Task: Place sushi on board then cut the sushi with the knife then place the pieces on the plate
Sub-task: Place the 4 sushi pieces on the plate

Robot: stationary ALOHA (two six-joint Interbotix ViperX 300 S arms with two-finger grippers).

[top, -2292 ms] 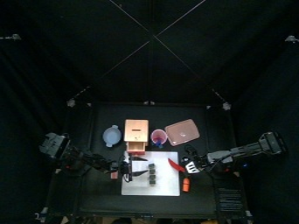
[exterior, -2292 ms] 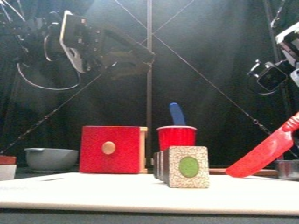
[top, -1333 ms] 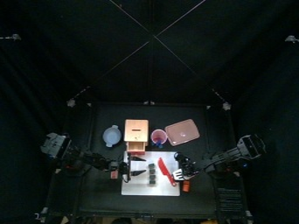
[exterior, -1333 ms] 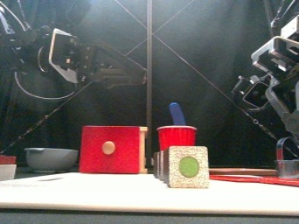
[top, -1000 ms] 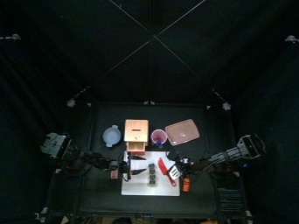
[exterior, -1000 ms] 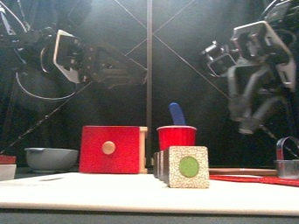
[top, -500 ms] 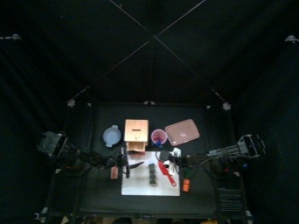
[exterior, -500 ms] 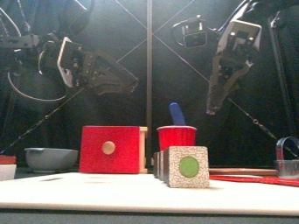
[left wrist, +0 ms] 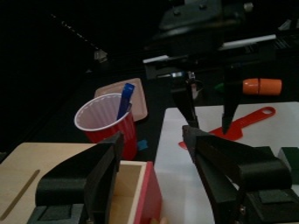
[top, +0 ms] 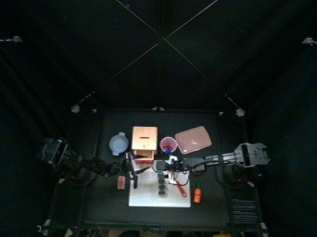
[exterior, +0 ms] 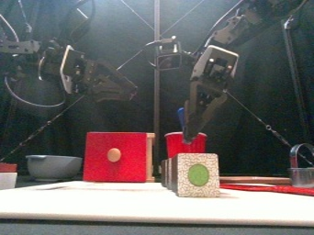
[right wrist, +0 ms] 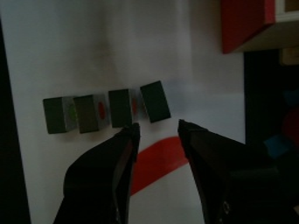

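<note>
The sushi roll [exterior: 193,174] stands on the white board [top: 173,199] as several dark green blocks [right wrist: 105,109] in a row, one small gap among them. My right gripper [right wrist: 156,125] hangs open well above them, also seen in the front view [exterior: 196,117], with nothing between its jaws. The red knife [exterior: 263,188] lies flat on the board to the right of the sushi [top: 158,183]. My left gripper [left wrist: 163,166] is open and empty, held high over the table's left [exterior: 123,87]. The pink tray [top: 195,140] sits behind the board at the right.
A wooden box with a red drawer front [exterior: 119,156] stands left of the sushi. Behind is a red cup [exterior: 185,144] holding a blue knife [exterior: 185,119]. A blue-grey bowl [exterior: 51,166] is far left. An orange toy [left wrist: 263,86] lies near the board's right edge.
My right gripper let go of the red knife, which now lies on the board, then swung left to hang over the sushi. The left arm shifted a little.
</note>
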